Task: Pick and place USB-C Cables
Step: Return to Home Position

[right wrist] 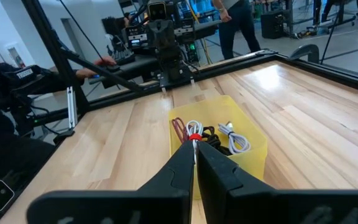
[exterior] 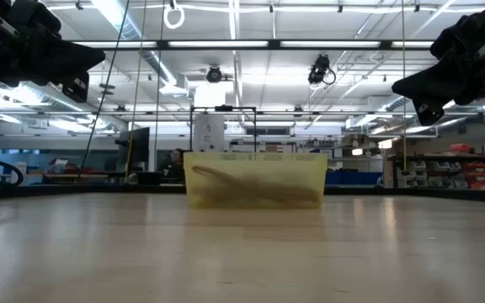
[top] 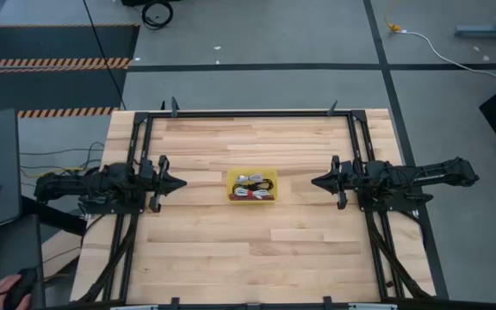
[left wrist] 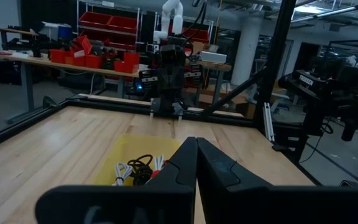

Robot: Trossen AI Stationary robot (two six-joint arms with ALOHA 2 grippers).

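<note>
A small yellow bin [top: 232, 179] stands at the table's middle, and the coiled cables lie inside it. In the right wrist view I see the dark red coil [right wrist: 178, 129], the white coil with a red band [right wrist: 194, 130], a black coil [right wrist: 209, 134] and a grey-silver coil [right wrist: 236, 138] in the bin [right wrist: 253, 140]. My left gripper [top: 182, 183] hovers left of the bin, shut and holding nothing. My right gripper [top: 314, 182] hovers right of it, shut and holding nothing. Both point at the bin.
The wooden table top [top: 257, 250] has a black frame [top: 257, 113] along its edges. Bare wood lies all around the bin. In the low view the bin [exterior: 255, 179] stands on the table, with both arms raised above the table. A person [right wrist: 238, 25] stands in the room beyond the table.
</note>
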